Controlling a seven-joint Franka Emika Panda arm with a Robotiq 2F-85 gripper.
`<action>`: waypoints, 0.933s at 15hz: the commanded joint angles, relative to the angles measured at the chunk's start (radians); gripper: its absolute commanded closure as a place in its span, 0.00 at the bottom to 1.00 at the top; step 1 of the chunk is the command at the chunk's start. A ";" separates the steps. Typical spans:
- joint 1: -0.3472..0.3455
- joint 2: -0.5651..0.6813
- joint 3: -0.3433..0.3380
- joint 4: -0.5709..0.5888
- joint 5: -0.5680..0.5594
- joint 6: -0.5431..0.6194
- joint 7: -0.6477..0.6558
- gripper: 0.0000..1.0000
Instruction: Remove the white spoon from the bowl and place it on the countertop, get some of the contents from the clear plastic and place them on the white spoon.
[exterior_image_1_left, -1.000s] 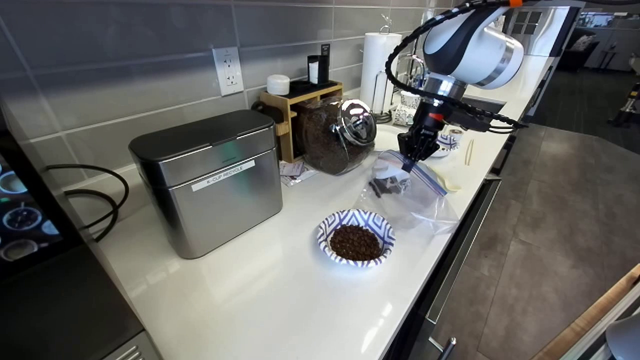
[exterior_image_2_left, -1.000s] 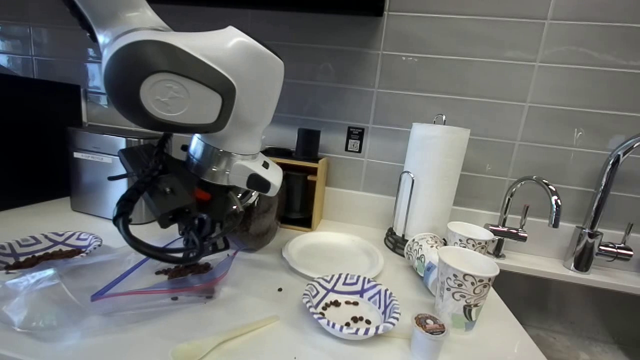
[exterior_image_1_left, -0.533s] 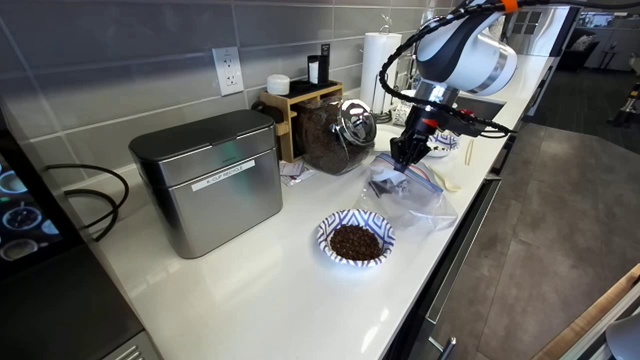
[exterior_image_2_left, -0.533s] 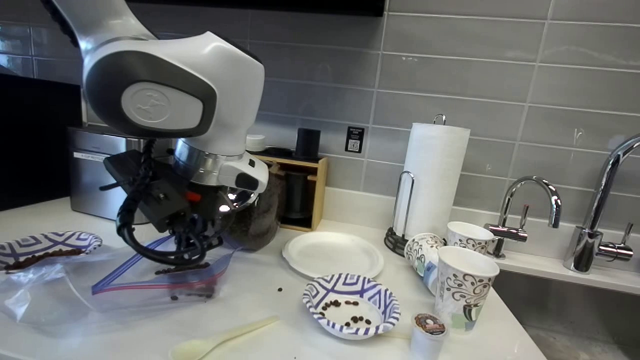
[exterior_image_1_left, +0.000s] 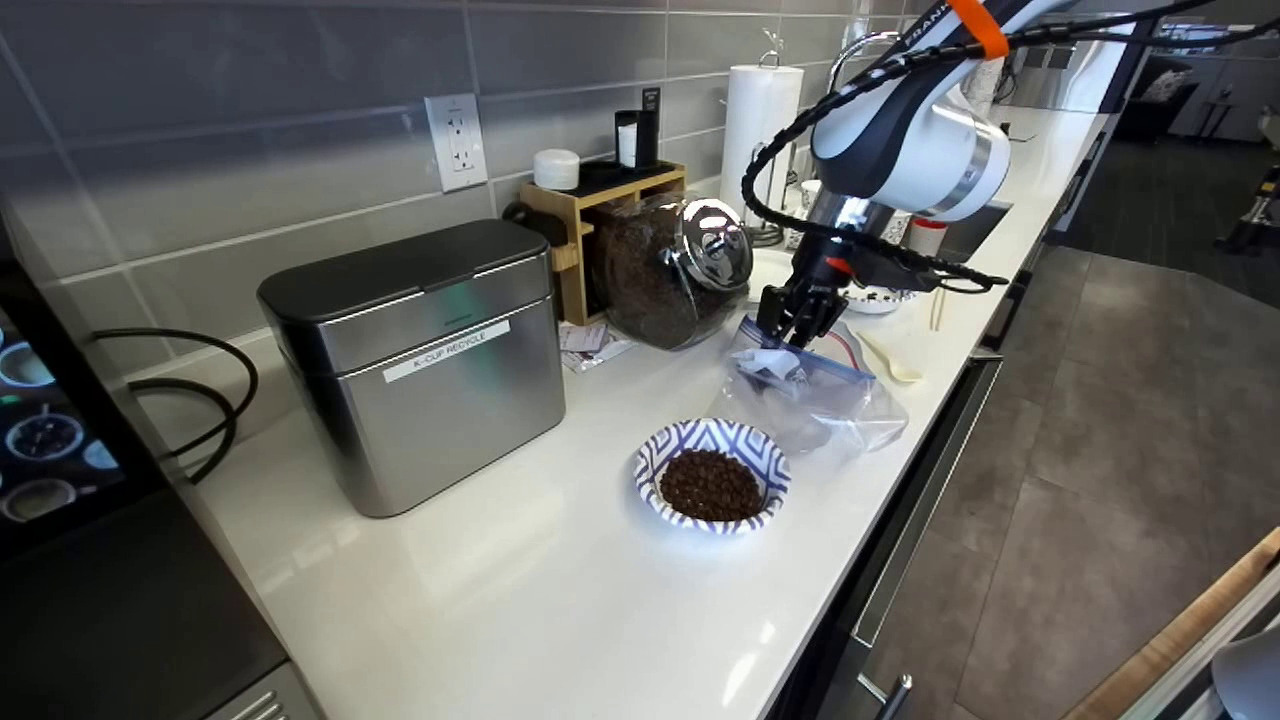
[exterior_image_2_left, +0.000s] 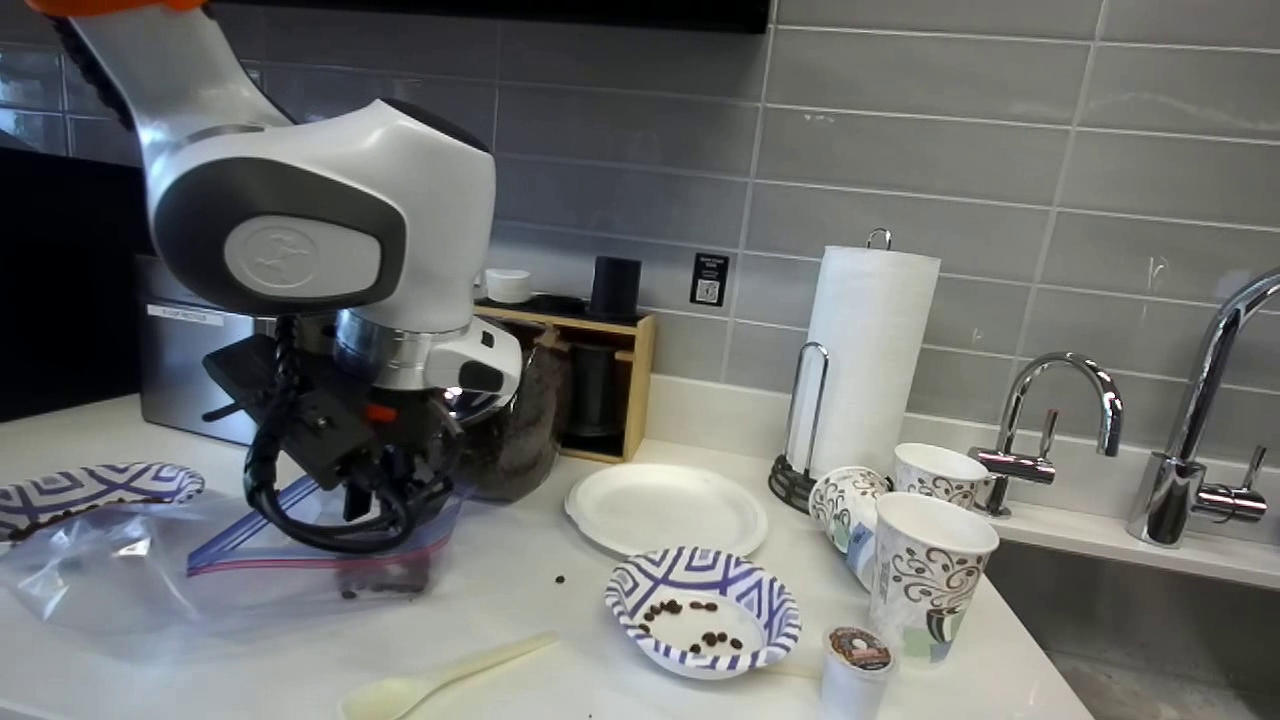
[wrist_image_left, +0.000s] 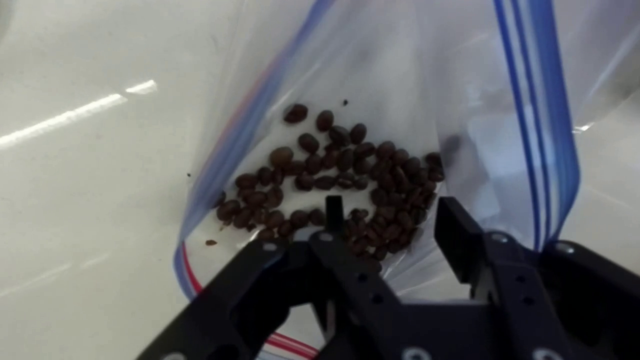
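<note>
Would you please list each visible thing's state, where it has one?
Tool, open
Clear plastic bag, unzipped, coffee beans inside
White spoon, lying on countertop
Bowl near bag, holding many beans
Bowl near spoon, holding few beans
Coffee pod, upright
Paper cups, two upright, one tilted
Recycle bin, closed
Glass jar, closed
Small faucet, not running
Paper towel roll, upright

In the wrist view the tool (wrist_image_left: 390, 215) is black over dark brown beans (wrist_image_left: 345, 160) in a clear bag (wrist_image_left: 490, 172) whose seal (wrist_image_left: 547, 110) shows blue at two o'clock and red at seven. In an exterior view a pale cream spoon (exterior_image_2_left: 450, 673) lies on the white worktop (exterior_image_2_left: 510, 610) at eight o'clock from a white bowl (exterior_image_2_left: 700, 572) banded with violet-blue angular lines; at three o'clock from the bowl, white cups (exterior_image_2_left: 930, 570) carry brown swirls.
</note>
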 joint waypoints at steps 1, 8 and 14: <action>-0.006 0.027 0.012 -0.004 -0.022 0.047 -0.005 0.51; -0.016 0.048 0.001 0.005 -0.082 0.081 0.017 0.52; -0.020 0.069 -0.004 0.019 -0.161 0.123 0.035 0.49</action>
